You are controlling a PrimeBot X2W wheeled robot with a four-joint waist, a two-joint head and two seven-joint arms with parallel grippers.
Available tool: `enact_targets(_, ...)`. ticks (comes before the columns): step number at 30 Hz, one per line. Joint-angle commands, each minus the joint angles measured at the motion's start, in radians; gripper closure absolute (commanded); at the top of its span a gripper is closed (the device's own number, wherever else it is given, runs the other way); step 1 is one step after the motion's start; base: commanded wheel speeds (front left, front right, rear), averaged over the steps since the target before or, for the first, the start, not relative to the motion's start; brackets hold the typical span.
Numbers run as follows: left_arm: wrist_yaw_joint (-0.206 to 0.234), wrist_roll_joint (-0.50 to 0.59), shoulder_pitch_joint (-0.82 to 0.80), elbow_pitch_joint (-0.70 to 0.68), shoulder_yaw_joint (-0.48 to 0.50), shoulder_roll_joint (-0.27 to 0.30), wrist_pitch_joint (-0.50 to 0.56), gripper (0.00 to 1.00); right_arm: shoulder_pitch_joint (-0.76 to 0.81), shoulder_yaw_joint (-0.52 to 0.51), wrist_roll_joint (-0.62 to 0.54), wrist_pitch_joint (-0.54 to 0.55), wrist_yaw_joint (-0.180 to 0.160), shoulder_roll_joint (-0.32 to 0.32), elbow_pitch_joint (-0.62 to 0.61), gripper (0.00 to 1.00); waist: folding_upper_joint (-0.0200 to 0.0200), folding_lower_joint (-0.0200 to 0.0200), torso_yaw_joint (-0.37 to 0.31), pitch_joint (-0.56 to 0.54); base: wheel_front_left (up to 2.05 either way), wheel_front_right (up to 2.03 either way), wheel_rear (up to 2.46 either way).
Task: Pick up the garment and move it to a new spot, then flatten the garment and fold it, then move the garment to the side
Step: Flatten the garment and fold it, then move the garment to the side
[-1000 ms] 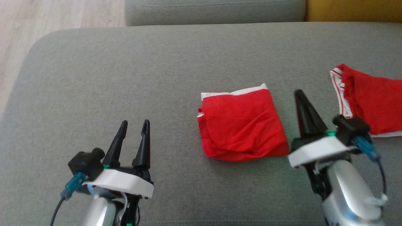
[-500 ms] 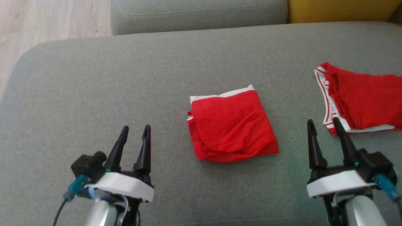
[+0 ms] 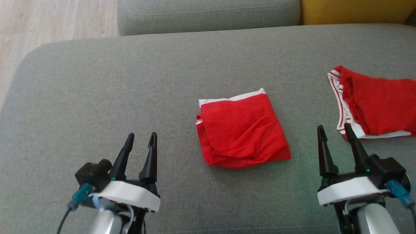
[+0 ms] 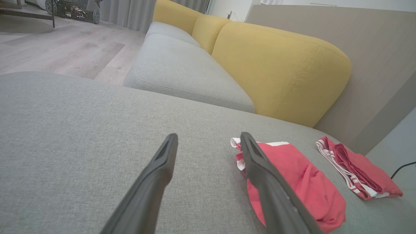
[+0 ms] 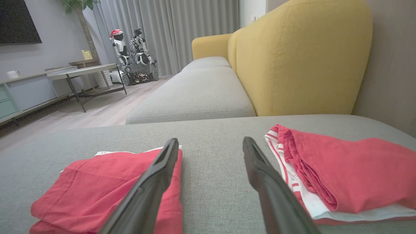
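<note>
the folded red garment (image 3: 242, 130) sits pretty much in the middle of the grey seat cushion (image 3: 113, 84). it's a squarish bundle lying flat, with a white waistband strip along its far edge and a bit of white at the left corner. nothing is touching it.

the left gripper (image 3: 142, 135) is at the lower left of the head view, well off to the garment's left. its 2 dark fingers stand apart with only bare cushion between them.

the right gripper (image 3: 334, 126) is at the lower right, fingers spread too and holding nothing. in its wrist view the gap between them is plain grey fabric, with the folded garment off to the left.

a second red garment (image 3: 377, 107) with a red and white striped band lies near the cushion's right edge, well apart from the first. the right gripper's outer fingertip overlaps its near corner in the head view, can't tell if it actually touches.

past the cushion there's another grey seat (image 3: 208, 13), a yellow backrest (image 4: 276, 65) and pale wood floor (image 3: 48, 19).
</note>
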Motion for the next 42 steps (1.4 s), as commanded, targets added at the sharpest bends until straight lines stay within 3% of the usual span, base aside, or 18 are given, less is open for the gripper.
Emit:
enact_targets(1, -0.005, 0.003, -0.032, -0.033, 0.02, 0.002, -0.012, 0.0, -0.036, 0.025, 0.004, 0.013, 0.002, -0.003, -0.036, 0.0, 0.0, 0.0, 0.007, 0.006, 0.0, 0.0, 0.0)
enact_targets(9, -0.01, 0.004, -0.049, -0.029, 0.007, 0.002, -0.012, 0.0, -0.115, 0.063, 0.083, 0.12, 0.002, -0.003, 0.019, 0.0, 0.0, 0.0, 0.033, 0.047, 0.0, 0.0, 0.0)
enact_targets(16, -0.015, 0.003, -0.072, -0.021, -0.004, 0.002, -0.012, 0.0, -0.224, 0.106, 0.137, 0.216, 0.002, -0.003, 0.167, 0.0, 0.0, 0.0, 0.066, 0.087, 0.0, 0.0, 0.0)
enact_targets(27, -0.019, 0.0, -0.095, -0.017, -0.002, 0.002, -0.012, 0.0, -0.339, 0.145, 0.18, 0.248, 0.002, -0.003, 0.401, 0.0, 0.0, 0.0, 0.101, 0.12, 0.0, 0.0, 0.0)
enact_targets(28, -0.019, 0.0, -0.096, -0.017, -0.002, 0.002, -0.012, 0.0, -0.346, 0.155, 0.187, 0.251, 0.002, -0.003, 0.416, 0.57, 0.0, 0.0, 0.102, 0.121, 0.0, 0.0, 0.0)
enact_targets(29, -0.019, 0.0, -0.097, -0.017, -0.002, 0.002, -0.012, 0.0, -0.353, 0.162, 0.186, 0.249, 0.002, -0.003, 0.428, 1.0, 0.0, 0.0, 0.102, 0.122, 0.0, 0.0, 0.0)
enact_targets(37, -0.015, -0.001, -0.105, -0.024, 0.004, 0.002, -0.012, 0.0, -0.403, 0.181, 0.017, 0.134, 0.002, -0.028, 0.449, 1.0, 0.0, 0.0, 0.082, 0.127, 0.0, 0.0, 0.0)
enact_targets(42, -0.014, -0.001, -0.108, -0.03, 0.007, 0.002, -0.012, 0.0, -0.427, 0.212, -0.079, 0.083, 0.002, -0.104, 0.402, 1.0, 0.0, 0.0, 0.054, 0.133, 0.0, 0.0, 0.0)
